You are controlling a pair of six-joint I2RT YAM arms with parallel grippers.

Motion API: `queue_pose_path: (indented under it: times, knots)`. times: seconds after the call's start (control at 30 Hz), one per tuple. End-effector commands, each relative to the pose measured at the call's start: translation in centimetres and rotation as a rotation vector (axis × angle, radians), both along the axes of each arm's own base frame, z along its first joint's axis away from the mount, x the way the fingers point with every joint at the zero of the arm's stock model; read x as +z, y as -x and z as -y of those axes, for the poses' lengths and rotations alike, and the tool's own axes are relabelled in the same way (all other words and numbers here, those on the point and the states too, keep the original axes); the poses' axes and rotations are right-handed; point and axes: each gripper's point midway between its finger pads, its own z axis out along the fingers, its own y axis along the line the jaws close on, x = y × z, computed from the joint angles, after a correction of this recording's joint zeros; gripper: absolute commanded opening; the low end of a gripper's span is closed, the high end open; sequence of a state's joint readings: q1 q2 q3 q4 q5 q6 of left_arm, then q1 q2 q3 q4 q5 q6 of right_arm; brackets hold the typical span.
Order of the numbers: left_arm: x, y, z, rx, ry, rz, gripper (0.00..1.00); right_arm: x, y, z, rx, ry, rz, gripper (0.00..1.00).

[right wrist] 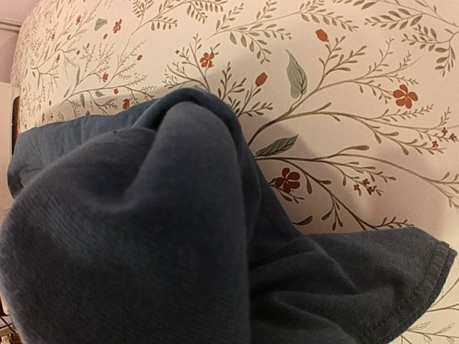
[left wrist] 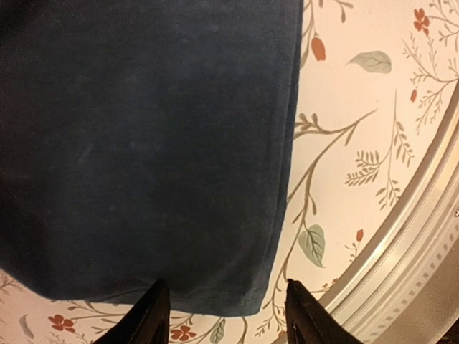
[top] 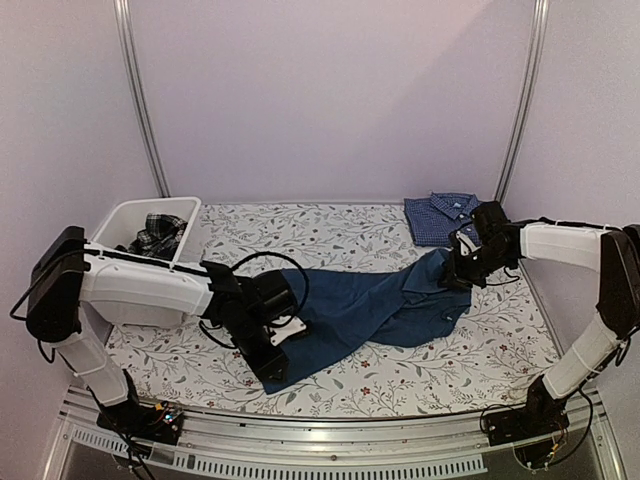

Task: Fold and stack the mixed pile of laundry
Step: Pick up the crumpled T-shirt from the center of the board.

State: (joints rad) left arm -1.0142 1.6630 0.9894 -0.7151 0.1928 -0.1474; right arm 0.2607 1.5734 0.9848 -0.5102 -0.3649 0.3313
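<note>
T-shirt of plain dark blue cloth (top: 380, 310) lies on floral-print tabletop (top: 330, 235); right claw (top: 460, 268) clenched on bunched end (fingers hidden by cloth); left claw (left wrist: 226, 319) released over flat hem.

the top view looks down from above and behind both arm bases toward the back wall, far enough off to take in the whole white floral-print cloth-covered tabletop (top: 330, 235) and the plain dark blue cloth t-shirt (top: 370, 310) on it. the left wrist view faces down from close over that shirt's hem and the silver metal rail (left wrist: 401, 272) at the near edge, with the left claw (left wrist: 226, 315) at its bottom edge. the right wrist view sits nearer still, against a bunched fold of the same shirt with the tabletop beyond, so all three views share shirt and tabletop.
</note>
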Motion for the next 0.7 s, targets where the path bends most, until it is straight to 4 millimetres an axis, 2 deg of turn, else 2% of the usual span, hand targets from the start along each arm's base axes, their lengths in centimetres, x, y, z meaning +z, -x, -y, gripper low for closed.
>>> queue_pose_path:
  times: [0.0,0.13,0.2,0.27,0.33,0.4,0.43,0.5,0.6,0.67]
  knots:
    - [-2.1,1.6,-0.1,-0.058,-0.072,-0.008,0.56,1.8,-0.1,0.1,0.013,-0.018,0.030,0.00]
    - [-3.8,2.3,-0.6,-0.085,-0.135,-0.032,0.58,2.0,0.0,0.3,0.008,-0.017,0.031,0.00]
    - [-5.0,2.7,-1.5,-0.105,-0.210,-0.031,0.56,2.1,0.0,0.6,0.002,-0.013,0.030,0.00]
    - [-5.8,3.1,-1.9,-0.115,-0.250,-0.037,0.45,2.2,0.1,0.7,0.001,-0.014,0.027,0.00]
    - [-6.1,3.0,-2.1,-0.109,-0.268,-0.030,0.26,2.5,0.2,0.8,0.001,-0.022,0.025,0.00]
    - [-5.4,2.2,-1.9,-0.095,-0.255,0.007,0.08,3.1,0.2,0.7,0.004,-0.039,0.029,0.00]
    - [-4.5,1.6,-1.3,-0.082,-0.222,0.027,0.01,3.7,0.2,0.6,0.008,-0.056,0.041,0.00]
    - [-1.4,-0.4,0.5,-0.028,-0.105,0.064,0.00,5.6,-0.3,0.3,0.021,-0.092,0.072,0.00]
    - [6.4,-6.3,3.2,0.104,0.115,0.185,0.00,10.6,-1.9,0.0,0.043,-0.148,0.170,0.00]
    - [12.1,-11.1,3.3,0.227,0.237,0.272,0.00,14.8,-3.3,0.5,0.042,-0.153,0.264,0.00]
